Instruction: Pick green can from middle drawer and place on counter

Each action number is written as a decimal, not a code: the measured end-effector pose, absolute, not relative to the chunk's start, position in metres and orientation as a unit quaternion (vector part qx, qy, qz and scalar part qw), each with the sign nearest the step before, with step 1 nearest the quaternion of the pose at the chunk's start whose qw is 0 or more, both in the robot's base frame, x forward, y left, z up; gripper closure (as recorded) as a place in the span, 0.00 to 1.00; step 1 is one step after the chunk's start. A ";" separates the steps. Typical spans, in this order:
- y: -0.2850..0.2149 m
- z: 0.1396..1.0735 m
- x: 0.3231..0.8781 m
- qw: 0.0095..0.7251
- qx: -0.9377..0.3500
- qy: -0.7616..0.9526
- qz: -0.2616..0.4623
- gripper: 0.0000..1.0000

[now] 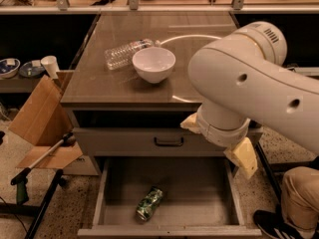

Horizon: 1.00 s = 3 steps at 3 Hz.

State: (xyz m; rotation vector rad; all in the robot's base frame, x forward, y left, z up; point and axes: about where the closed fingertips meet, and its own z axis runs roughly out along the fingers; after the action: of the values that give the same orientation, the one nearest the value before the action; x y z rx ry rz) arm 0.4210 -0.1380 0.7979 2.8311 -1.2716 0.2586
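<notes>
Below and left of the gripper (217, 143), the green can (150, 203) lies on its side on the floor of the middle drawer (199, 193), near the drawer's front edge and apart from both side walls. The drawer is pulled fully out. The gripper hangs at the right end of the closed drawer front (124, 142), above the drawer's right rear corner. Its two cream fingers (242, 157) are spread well apart and hold nothing. Above and left of the gripper, the counter (114, 83) carries a white bowl (153, 64) and, touching it on the far side, a clear plastic bottle (124, 54) lying flat. The white arm (249, 78) covers the counter's right front corner.
</notes>
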 end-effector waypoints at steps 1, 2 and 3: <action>-0.131 0.767 0.428 -0.031 0.919 -0.390 0.045 0.00; -0.126 0.746 0.433 -0.067 0.921 -0.383 0.021 0.00; -0.114 0.723 0.431 -0.125 0.914 -0.386 0.015 0.00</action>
State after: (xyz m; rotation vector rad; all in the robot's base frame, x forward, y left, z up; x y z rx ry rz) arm 0.4308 -0.1143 0.7227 3.1250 -1.3201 0.0505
